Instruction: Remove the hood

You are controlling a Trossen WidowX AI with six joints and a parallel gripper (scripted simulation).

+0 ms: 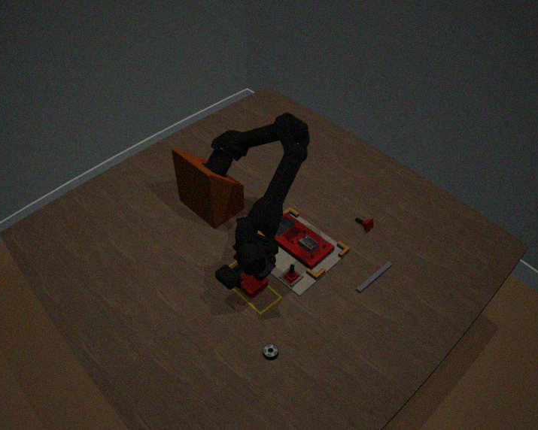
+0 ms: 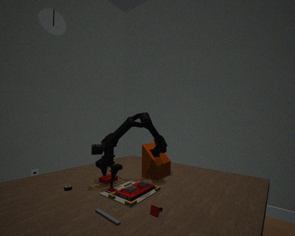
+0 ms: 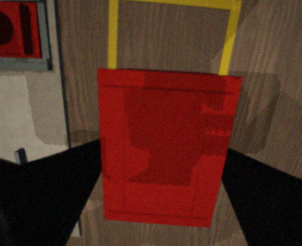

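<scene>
My gripper (image 1: 250, 280) (image 2: 108, 176) (image 3: 162, 149) is shut on the red hood (image 1: 253, 284) (image 2: 107, 178) (image 3: 163, 142), a flat red rectangular panel. The hood is low over the near end of the yellow marked rectangle (image 1: 271, 305) (image 2: 97, 188) (image 3: 112, 39), close to the table. I cannot tell whether it touches the wood. The toy car (image 1: 303, 243) (image 2: 133, 191), red with a grey block in its middle, lies on a pale base plate (image 1: 305, 284) (image 2: 119, 199) right of the marked area.
An orange wedge block (image 1: 204, 189) (image 2: 154, 162) bears the arm's base. A small red piece with a black peg (image 1: 290, 275) (image 2: 111, 188) (image 3: 13, 30) stands on the plate. Another red peg piece (image 1: 366, 224) (image 2: 155, 210), a grey bar (image 1: 374, 277) (image 2: 107, 216) and a metal ring (image 1: 270, 351) (image 2: 67, 187) lie on the table.
</scene>
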